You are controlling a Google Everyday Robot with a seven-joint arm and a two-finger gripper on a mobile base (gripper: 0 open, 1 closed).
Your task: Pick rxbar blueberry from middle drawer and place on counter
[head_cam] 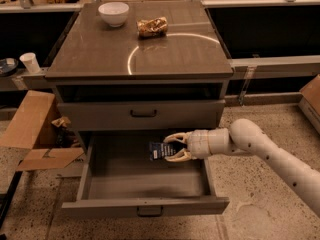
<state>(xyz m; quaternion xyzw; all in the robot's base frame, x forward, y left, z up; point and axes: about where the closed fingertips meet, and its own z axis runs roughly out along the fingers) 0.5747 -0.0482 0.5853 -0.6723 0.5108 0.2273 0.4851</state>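
Note:
The middle drawer is pulled open at the bottom of the grey cabinet, its grey floor bare. My gripper reaches in from the right on a white arm and is shut on the rxbar blueberry, a small dark navy wrapper with white print. The bar is held above the drawer floor, near the drawer's back and just below the closed drawer front above. The counter is the glossy brown-grey top with a bright curved reflection.
A white bowl and a crinkly tan-gold snack bag sit at the counter's back. An open cardboard box lies left of the cabinet. A white cup stands on a ledge at left. Another box edge is at right.

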